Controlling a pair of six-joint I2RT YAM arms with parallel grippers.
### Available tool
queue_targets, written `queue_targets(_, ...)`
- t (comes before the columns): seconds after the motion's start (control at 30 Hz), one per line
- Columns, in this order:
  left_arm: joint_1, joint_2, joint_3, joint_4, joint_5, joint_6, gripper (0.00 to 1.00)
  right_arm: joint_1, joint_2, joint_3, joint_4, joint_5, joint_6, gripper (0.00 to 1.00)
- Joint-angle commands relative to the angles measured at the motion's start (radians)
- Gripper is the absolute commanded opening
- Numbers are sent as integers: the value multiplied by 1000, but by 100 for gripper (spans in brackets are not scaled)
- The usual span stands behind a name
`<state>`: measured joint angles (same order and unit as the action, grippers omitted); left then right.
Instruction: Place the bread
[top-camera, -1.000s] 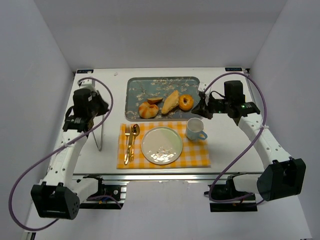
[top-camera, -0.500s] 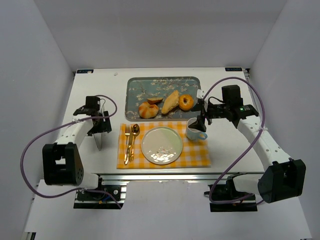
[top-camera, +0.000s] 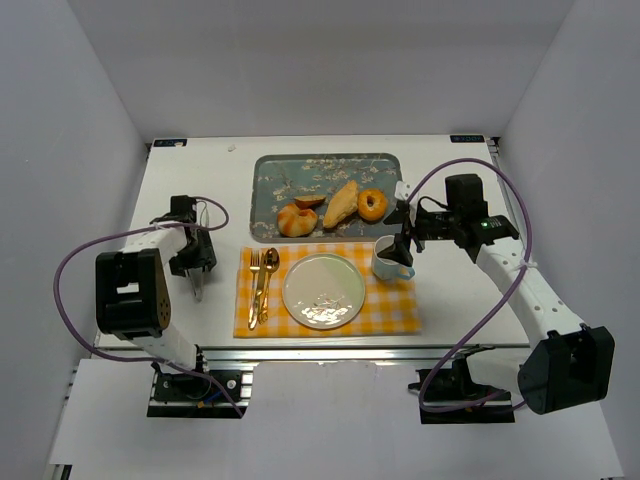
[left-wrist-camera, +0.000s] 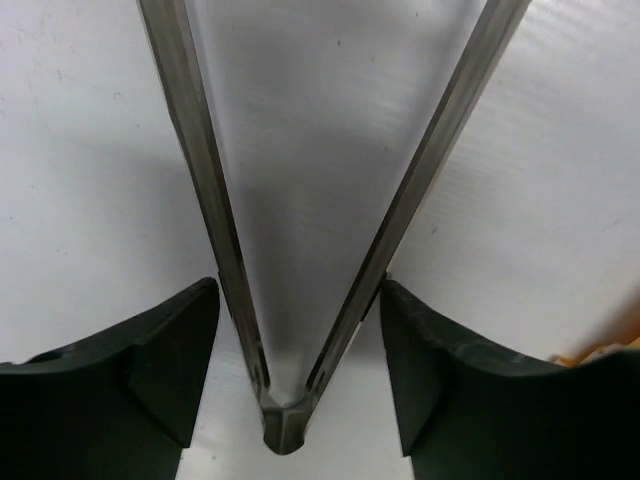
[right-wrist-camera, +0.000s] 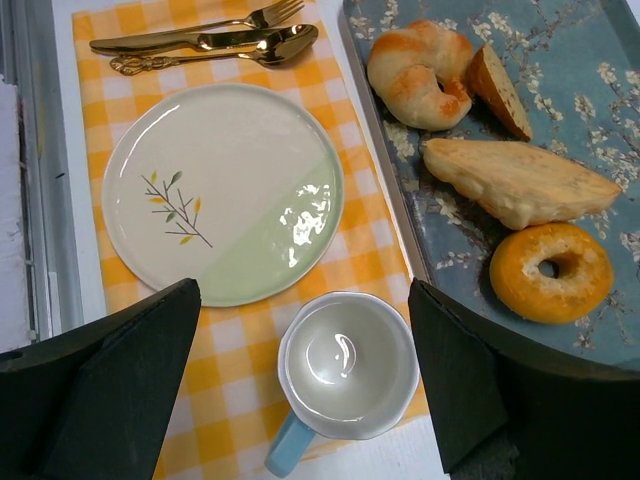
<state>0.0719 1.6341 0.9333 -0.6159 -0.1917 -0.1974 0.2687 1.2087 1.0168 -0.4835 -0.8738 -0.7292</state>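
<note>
Several breads lie on the blue flowered tray (top-camera: 268, 176): a round roll (top-camera: 296, 220), a small cut piece (top-camera: 310, 201), a long loaf (top-camera: 341, 203) and a ring bagel (top-camera: 372, 204). The right wrist view shows the roll (right-wrist-camera: 420, 65), loaf (right-wrist-camera: 515, 180) and bagel (right-wrist-camera: 550, 270). My right gripper (top-camera: 403, 245) hangs open over the cup (right-wrist-camera: 348, 365), holding nothing. My left gripper (top-camera: 195, 262) is low on the table at the left, open. Metal tongs (left-wrist-camera: 200, 150) lie flat between its fingers, hinge end nearest the wrist.
A white and green plate (top-camera: 323, 290) sits on the yellow checked placemat (top-camera: 395, 305). Gold cutlery (top-camera: 262, 285) lies at its left. The blue-handled cup (top-camera: 390, 260) stands at the plate's right, just in front of the tray.
The left arm has folded back and come down to the tongs already lying on the table, and its fingers have opened. The right gripper has stayed almost still above the cup.
</note>
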Motion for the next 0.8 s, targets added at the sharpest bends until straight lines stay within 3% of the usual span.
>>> queue_targets(0.0,19,32,1,56,32,-5,72,0,-26,0,40,15,20,89)
queue_targets(0.1,28,69,13,58,55,-7,58,-3,-37,-10,45,25,22,89)
queue_targets(0.13,32,66,9,65,72,-11,45,-5,-44,-14,49,30,27,89)
queue_targets(0.23,39,43,7,68,101,-23,24,-8,-57,-29,59,38,31,89)
queue_targets(0.3,40,-2,13,68,127,-28,18,-11,-61,-35,60,45,33,89)
queue_targets(0.43,42,-111,44,79,306,-57,19,-13,-63,-41,63,47,34,89)
queue_targets(0.63,-3,-233,65,175,690,-210,23,-14,-55,-40,86,38,53,89)
queue_targets(0.77,-76,-212,94,202,824,-295,35,-14,-57,-44,95,36,57,89)
